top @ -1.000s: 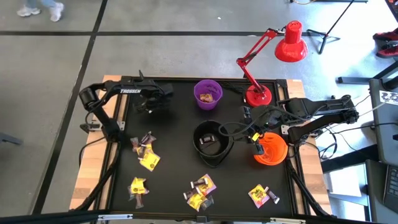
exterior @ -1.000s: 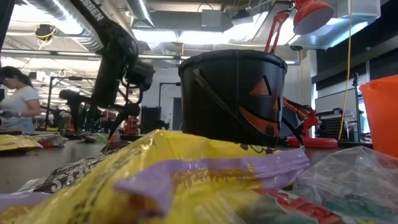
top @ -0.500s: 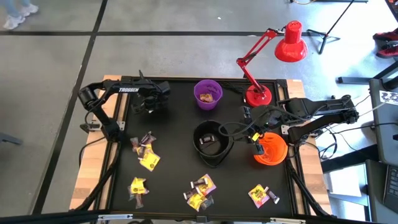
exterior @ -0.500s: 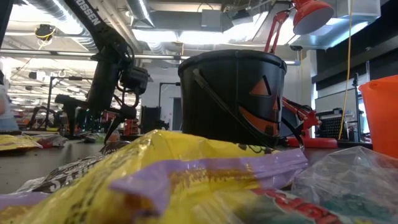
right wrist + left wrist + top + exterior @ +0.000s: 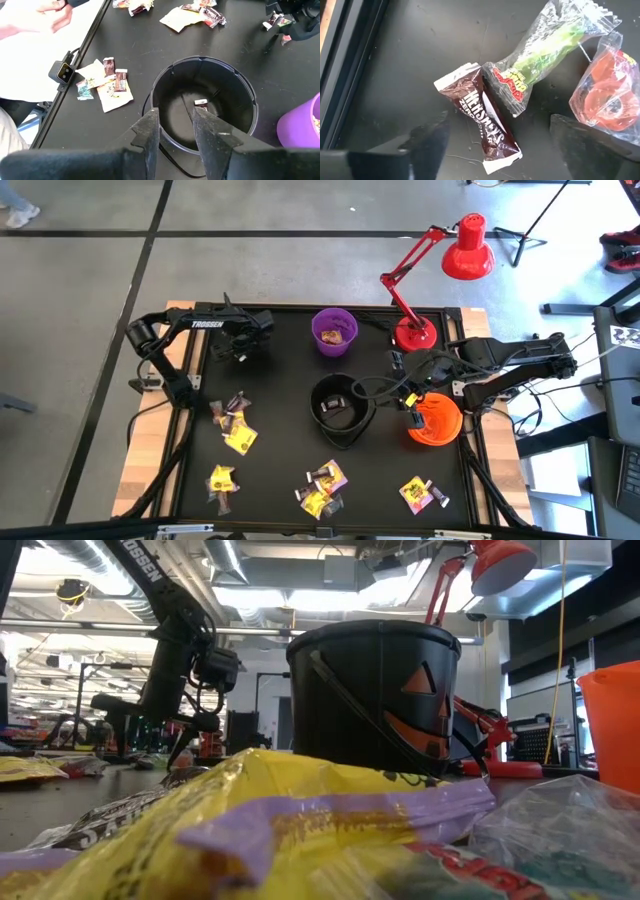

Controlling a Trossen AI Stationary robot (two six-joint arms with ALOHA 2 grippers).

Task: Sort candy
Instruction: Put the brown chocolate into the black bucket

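Note:
My left gripper [image 5: 238,352] stands open at the table's far left, fingers pointing down on either side of a brown chocolate bar [image 5: 480,120]. The bar lies flat on the black table top. Beside it lie a green candy in clear wrap [image 5: 545,55] and a red gummy in clear wrap [image 5: 602,95]. My right gripper [image 5: 176,132] hangs above the black bucket [image 5: 340,408], its fingers a little apart with nothing between them. One small brown candy [image 5: 201,103] lies on the bucket's floor. More candy lies in piles [image 5: 232,425] [image 5: 322,485] [image 5: 422,494] along the near half.
A purple bowl [image 5: 334,330] with candy in it stands at the far middle. An orange bowl [image 5: 435,420] stands at the right, under my right arm. A red desk lamp [image 5: 415,332] stands at the far right. A raised frame [image 5: 340,75] edges the table's left side.

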